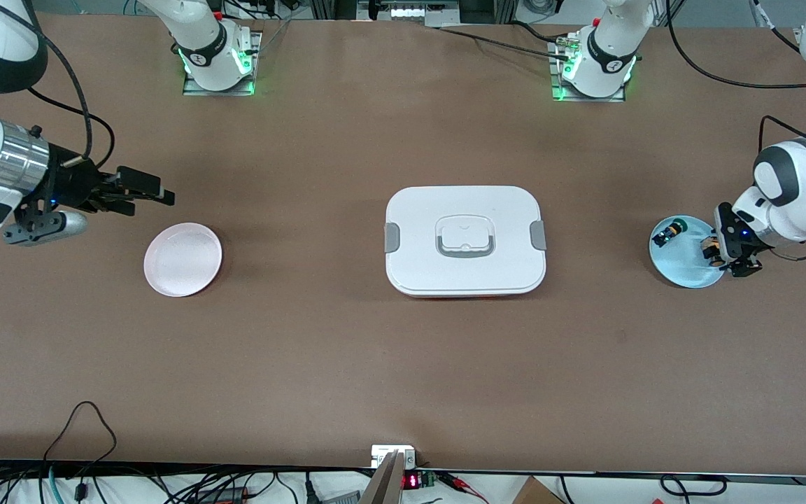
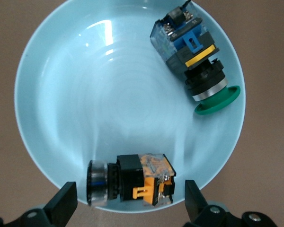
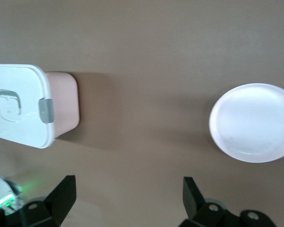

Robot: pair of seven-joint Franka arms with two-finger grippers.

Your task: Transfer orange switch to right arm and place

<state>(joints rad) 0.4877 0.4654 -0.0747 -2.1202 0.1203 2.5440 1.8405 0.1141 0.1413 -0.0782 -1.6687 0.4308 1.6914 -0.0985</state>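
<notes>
The orange switch lies on its side near the rim of a light blue plate at the left arm's end of the table. My left gripper hangs low over it, open, one finger at each end of the switch with a gap to both. At the right arm's end, my right gripper is up in the air beside a pink plate, open and holding nothing.
A second switch with a green cap lies on the same blue plate, apart from the orange one. A white lidded box with grey latches stands mid-table between the two plates.
</notes>
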